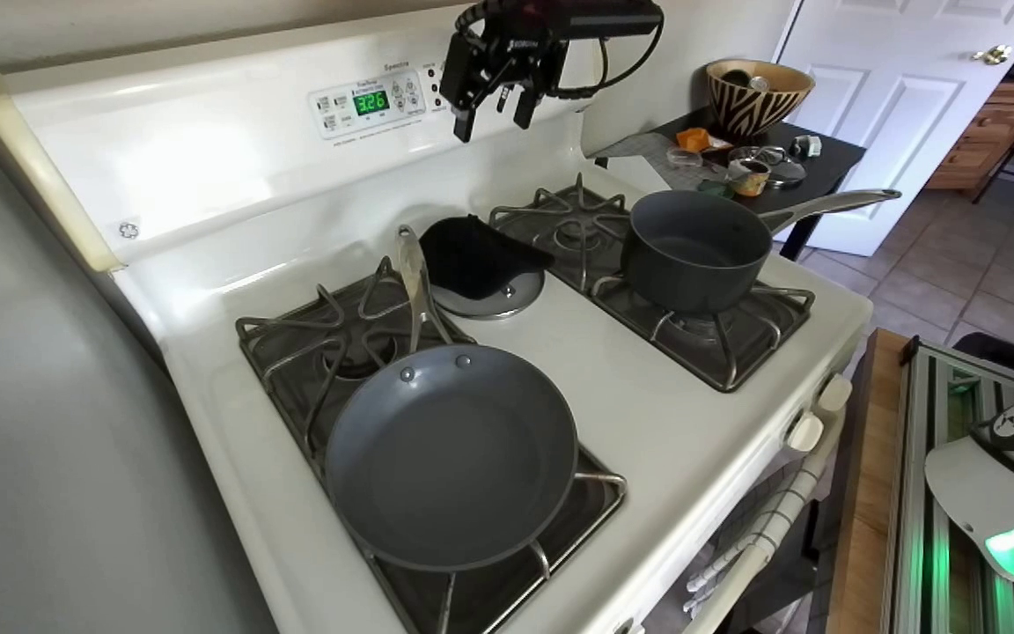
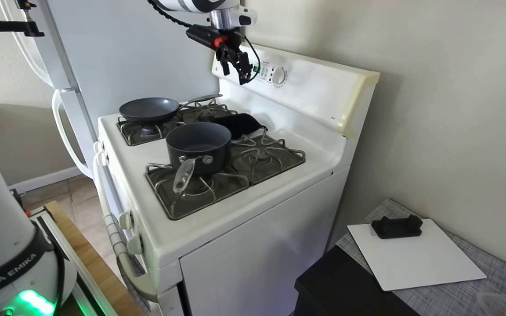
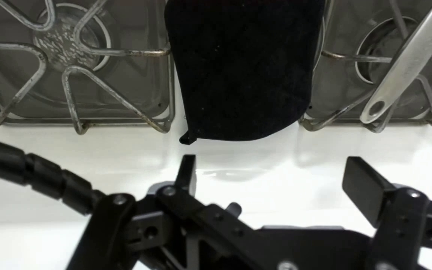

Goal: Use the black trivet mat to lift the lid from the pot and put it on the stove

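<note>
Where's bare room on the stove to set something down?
Bare: the white middle of the stove between the frying pan and the pot, in front of the lid; also the rear burner behind the pot. Crowded: toward the back panel, where the black mat lies partly over the lid, close beside the frying pan's handle.

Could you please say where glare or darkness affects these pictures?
In the wrist view, glare bleaches the stove near the black trivet mat, itself nearly featureless black; in an exterior view, glare lies left of the green display; in an exterior view, the robot base's light burns nearly white.
</note>
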